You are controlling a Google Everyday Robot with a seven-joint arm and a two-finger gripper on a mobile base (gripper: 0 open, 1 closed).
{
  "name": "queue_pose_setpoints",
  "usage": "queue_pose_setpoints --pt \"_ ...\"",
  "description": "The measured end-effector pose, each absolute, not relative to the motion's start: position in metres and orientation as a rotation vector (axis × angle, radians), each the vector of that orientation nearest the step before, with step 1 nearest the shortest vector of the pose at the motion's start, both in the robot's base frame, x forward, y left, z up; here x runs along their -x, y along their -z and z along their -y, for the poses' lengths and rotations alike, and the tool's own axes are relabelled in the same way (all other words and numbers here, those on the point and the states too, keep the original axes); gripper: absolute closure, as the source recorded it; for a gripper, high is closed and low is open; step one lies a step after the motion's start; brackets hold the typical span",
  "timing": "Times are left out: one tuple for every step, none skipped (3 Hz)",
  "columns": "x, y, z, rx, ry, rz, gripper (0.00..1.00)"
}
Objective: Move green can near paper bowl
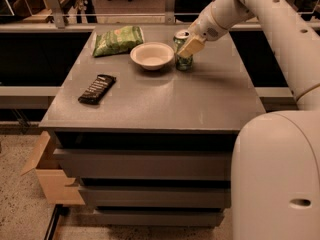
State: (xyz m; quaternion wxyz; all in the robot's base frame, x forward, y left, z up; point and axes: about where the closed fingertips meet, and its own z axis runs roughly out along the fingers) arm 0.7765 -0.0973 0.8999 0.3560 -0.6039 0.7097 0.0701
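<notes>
On the surface [165, 99] a dark bar [96, 89] lies at the left, with a green bag [118, 40] behind. The bowl [152, 55] sits further back. The can [181, 59] stands upright just beside its right rim, so the goal seems reached. The claw [186, 49] is at the can; whether it grips, I cannot tell.

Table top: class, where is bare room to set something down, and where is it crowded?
Bare: the front of the table, right of the dark bar, and the right side beyond the green can. Crowded: the back, where snack bag, paper bowl, can and the gripper at the can sit close.
</notes>
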Motion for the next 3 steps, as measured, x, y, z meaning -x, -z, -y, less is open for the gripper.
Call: queue_pose_setpoints --pt "-0.7772 -0.8965 0.0949 1.564 -0.186 -1.834 0.06" --pt "-0.7778 -0.8941 0.093 1.567 -0.19 -1.835 0.0" --pt "-0.7779 -0.8954 0.0968 1.558 -0.182 -1.838 0.0"
